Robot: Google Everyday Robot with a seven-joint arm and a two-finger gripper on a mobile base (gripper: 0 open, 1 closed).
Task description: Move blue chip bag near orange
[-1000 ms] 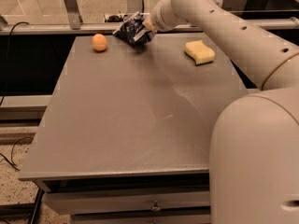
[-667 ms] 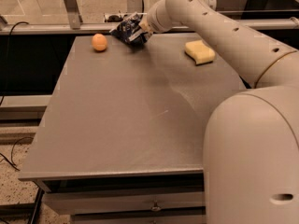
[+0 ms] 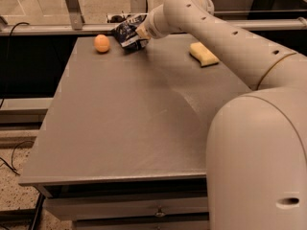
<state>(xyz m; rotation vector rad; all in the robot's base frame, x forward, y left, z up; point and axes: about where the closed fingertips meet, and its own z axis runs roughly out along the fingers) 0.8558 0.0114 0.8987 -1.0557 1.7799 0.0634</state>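
A grey counter (image 3: pixel 124 128) fills the frame, and the robot's pale arm (image 3: pixel 230 42) sweeps across it from the 5 o'clock corner up to the far edge at 12 o'clock. There the blue chip bag (image 3: pixel 125 31) stands tilted, its lower edge at or just above the counter top, with white lettering showing on dark crinkled foil. A yellow sponge (image 3: pixel 203 54) lies well apart at the bag's 3 o'clock. The orange (image 3: pixel 101 43) rests on the counter just beside the bag at its 9 o'clock, with a narrow strip of bare counter between them. The claw (image 3: pixel 140 32), smallest of all and half hidden by the wrist, is opening to let go of the bag along its right-hand side.

By the look of it, the bag is light and mostly air. Its foil is thin, slick and easily crushed, so a hard squeeze could burst it or break the chips inside. The body is likely to buckle and slide under pressure. The flat sealed edge or a gathered fold of foil, where the claw had it, seems the surest hold.

The orange is round and free to roll, so a bag set down against it could nudge it toward the counter's left edge. With the two already close, the task appears nearly complete, with the release already under way.
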